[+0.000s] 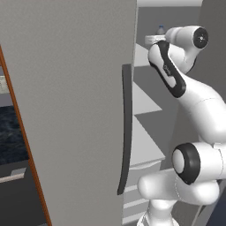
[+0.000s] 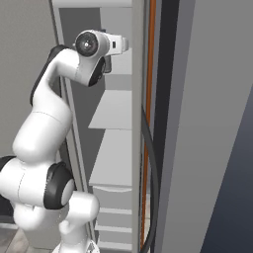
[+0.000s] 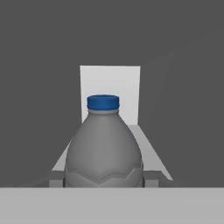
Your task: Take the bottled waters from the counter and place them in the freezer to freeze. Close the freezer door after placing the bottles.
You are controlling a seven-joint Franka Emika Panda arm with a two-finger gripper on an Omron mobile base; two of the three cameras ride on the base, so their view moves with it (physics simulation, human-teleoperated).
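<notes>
With the arm (image 1: 194, 101) reaching up from the lower right of the left base view into the open freezer (image 1: 145, 110), the big grey panel (image 1: 70, 110) with its dark bar handle (image 1: 126, 128) is seen across the left and centre of that frame. A strip of black marbled counter (image 1: 11, 132) is visible at the far left edge, behind a brown wooden edge (image 1: 24, 141). White shelves (image 1: 143, 101) are stacked in the middle-right of the frame. A small blue cap is glimpsed at the upper right, just left of the wrist joint.

In the right base view the arm is seen rising from the lower left, the hand at the upper centre pointed into the freezer over the top shelf (image 2: 118, 66). The freezer door (image 2: 207, 128) is stood open, taking up the right half of the frame, its dark handle (image 2: 150, 168) curving down the centre.

In the hand view the grey-clear bottle (image 3: 104, 146) with dark blue cap (image 3: 103, 102) is centred, upright, held above a white shelf (image 3: 148, 148) against the dark freezer interior. Small grey finger tips (image 3: 56, 179) are seen at both sides of the bottle's lower body, touching or just beside it. The gripper (image 3: 104, 181) is narrowed around the bottle and is read as clamped on it.
</notes>
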